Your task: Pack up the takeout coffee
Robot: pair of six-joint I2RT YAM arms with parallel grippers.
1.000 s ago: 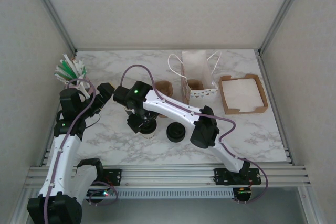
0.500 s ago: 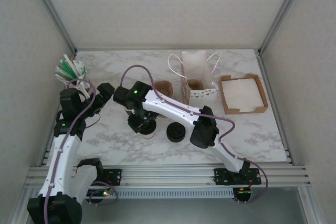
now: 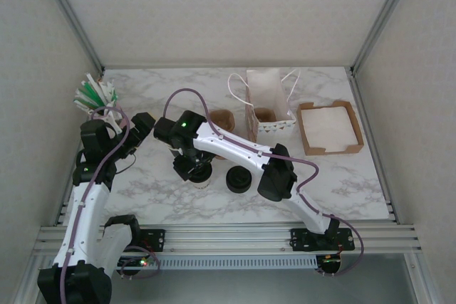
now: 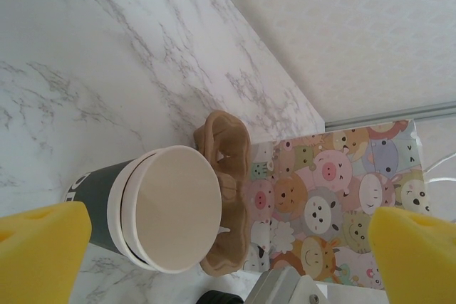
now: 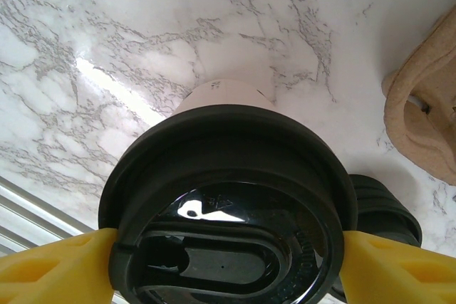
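Nothing has visibly shifted: the right gripper [image 5: 221, 261] seems to pinch the takeout coffee [image 5: 228, 176] by its lid, keeping it upright for the bag [image 3: 271, 105]; left gripper [image 4: 228, 247] hangs spread.

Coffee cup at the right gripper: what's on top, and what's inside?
A black lid caps the cup, with the right gripper closed on its rim from both sides. The lid covers the inside, so the contents cannot be seen.

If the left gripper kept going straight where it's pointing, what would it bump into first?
Probably the open cup, slightly left of centre; the brown carrier beside it is close too. Depth is unclear.
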